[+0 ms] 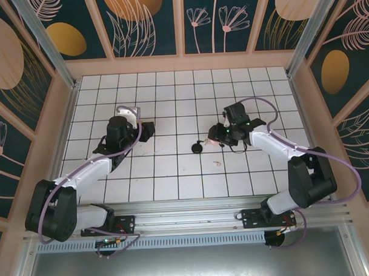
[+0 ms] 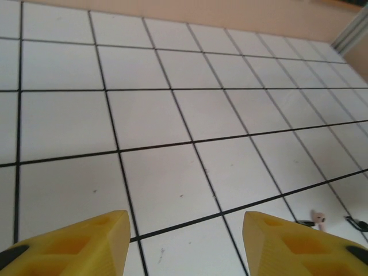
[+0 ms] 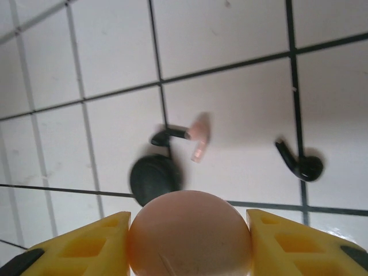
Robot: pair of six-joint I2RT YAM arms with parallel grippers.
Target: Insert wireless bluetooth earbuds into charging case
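Right wrist: pink case [image 3: 190,227] in pincer [image 3: 188,244]

The charging case [image 3: 190,221] sits between the fingers [image 3: 86,247] of the right pincer [image 3: 190,241], a disc [image 3: 154,178] lies on the desk [image 3: 241,34] just ahead and slightly left of it, an earbud [image 3: 199,135] lies beyond the disc, just beside a stemmed piece [image 3: 167,137] on its left, and another bud [image 3: 302,164] lies ahead-right, well apart.

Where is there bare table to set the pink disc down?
Free: tiles along the far wall, and those ahead of the open left gripper. Crowded: by the right gripper holding the pink disc, a black disc, pink earbud and black buds.
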